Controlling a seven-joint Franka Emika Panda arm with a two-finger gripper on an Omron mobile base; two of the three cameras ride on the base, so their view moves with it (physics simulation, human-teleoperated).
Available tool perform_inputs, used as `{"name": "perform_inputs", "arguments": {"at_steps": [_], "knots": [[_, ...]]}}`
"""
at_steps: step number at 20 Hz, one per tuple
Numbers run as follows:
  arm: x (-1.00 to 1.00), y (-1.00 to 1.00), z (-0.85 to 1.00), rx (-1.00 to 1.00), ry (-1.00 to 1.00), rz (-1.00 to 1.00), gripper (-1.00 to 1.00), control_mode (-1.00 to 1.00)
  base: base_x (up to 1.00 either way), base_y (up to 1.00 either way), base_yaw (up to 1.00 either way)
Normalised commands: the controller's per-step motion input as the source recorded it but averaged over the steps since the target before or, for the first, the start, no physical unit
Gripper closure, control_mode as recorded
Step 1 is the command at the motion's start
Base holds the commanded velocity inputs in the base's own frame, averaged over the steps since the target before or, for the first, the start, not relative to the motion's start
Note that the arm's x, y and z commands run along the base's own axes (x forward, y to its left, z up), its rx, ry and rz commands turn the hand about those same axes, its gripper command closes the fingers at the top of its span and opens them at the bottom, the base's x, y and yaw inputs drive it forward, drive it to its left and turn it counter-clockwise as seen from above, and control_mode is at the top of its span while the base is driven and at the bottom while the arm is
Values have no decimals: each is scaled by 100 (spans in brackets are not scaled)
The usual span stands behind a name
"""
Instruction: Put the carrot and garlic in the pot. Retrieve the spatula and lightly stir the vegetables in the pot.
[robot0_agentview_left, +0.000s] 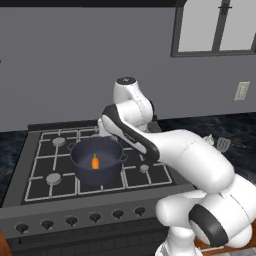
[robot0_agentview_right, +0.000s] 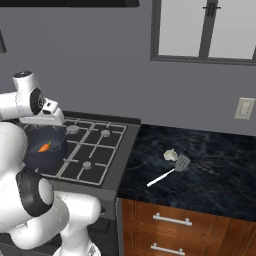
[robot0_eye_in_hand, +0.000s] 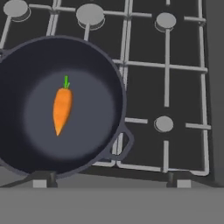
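The small orange carrot (robot0_agentview_left: 95, 162) (robot0_agentview_right: 45, 146) (robot0_eye_in_hand: 62, 109) lies on the bottom of the dark blue-grey pot (robot0_agentview_left: 102, 175) (robot0_agentview_right: 32, 159) (robot0_eye_in_hand: 117, 83), which stands on the stove's front middle burner. My gripper (robot0_eye_in_hand: 111, 179) hangs above the pot's right rim, open and holding nothing, with its fingertips (robot0_eye_in_hand: 43, 178) wide apart. The off-white garlic (robot0_agentview_right: 170, 155) (robot0_agentview_left: 209, 139) rests on the dark counter right of the stove. The spatula (robot0_agentview_right: 172, 170) (robot0_agentview_left: 223, 145) lies just beside the garlic, dark blade toward it and pale handle pointing to the counter's front edge.
The black gas stove (robot0_agentview_left: 150, 176) (robot0_agentview_right: 100, 150) has grates, several burners and a row of front knobs (robot0_agentview_left: 95, 218). The dark marble counter (robot0_agentview_right: 210, 180) tops wooden drawers (robot0_agentview_right: 175, 220). On the grey back wall are a window (robot0_agentview_right: 205, 30) and an outlet (robot0_agentview_right: 244, 108).
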Motion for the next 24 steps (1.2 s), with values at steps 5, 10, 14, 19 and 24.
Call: {"name": "perform_inputs", "arguments": {"at_steps": [5, 10, 14, 19, 24], "knots": [[-18, -78, 5, -4, 0, 0, -100, -100, 0, 0, 0], [-10, -80, 3, -1, 0, 0, -100, -100, 0, 0, 0], [-3, -84, 2, 0, 0, 0, -100, -100, 0, 0, 0], [-2, -84, 0, 0, 0, 0, -100, -100, 0, 0, 0], [1, -82, 0, 0, 0, -9, -100, -100, 0, 0, 0]]}}
